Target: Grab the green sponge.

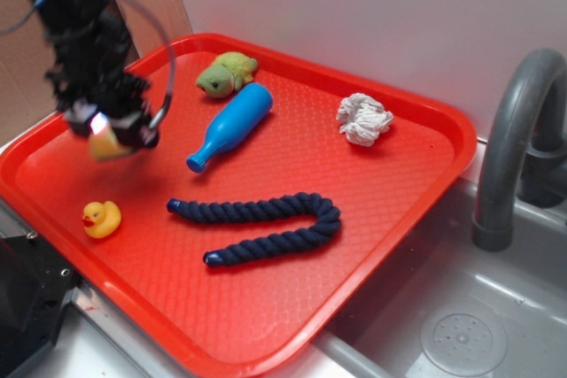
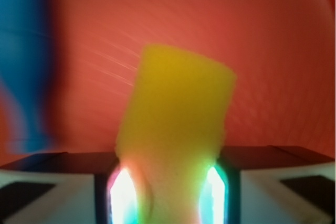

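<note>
1 green sponge (image 2: 176,108) clamped between the jaws above 1 red tray (image 1: 416,174) with 1 duck (image 1: 102,219), 1 turtle (image 1: 227,73)

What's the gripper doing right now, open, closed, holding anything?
Gripper: closed on the green sponge, which looks yellow from the wrist view and is held above the red tray.

Exterior view: high, oblique, takes in whole red tray (image 1: 416,210). Wrist view: close, down past the claw (image 2: 170,182) (blurred); both share tray.
</note>
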Action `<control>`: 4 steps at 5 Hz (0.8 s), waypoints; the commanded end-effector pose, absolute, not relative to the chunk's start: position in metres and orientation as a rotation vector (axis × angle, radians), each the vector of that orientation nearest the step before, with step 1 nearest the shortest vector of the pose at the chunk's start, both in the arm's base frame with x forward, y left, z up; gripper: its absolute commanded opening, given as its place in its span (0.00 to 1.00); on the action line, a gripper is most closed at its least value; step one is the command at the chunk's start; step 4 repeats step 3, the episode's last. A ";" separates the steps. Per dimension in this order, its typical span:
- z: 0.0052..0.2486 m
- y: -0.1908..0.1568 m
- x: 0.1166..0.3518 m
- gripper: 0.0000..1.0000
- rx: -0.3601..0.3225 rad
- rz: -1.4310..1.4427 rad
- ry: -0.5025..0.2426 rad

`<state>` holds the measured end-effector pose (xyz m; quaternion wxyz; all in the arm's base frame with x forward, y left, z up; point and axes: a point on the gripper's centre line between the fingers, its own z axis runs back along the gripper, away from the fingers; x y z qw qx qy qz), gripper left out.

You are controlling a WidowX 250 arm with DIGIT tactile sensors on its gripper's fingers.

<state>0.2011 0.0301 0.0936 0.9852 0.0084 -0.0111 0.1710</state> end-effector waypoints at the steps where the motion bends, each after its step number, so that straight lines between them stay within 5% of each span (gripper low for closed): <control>1: 0.208 -0.051 0.216 0.00 -0.014 -0.012 -0.063; 2: 0.252 -0.049 0.208 0.00 -0.028 -0.013 -0.164; 4: 0.252 -0.039 0.213 0.00 0.027 0.045 -0.127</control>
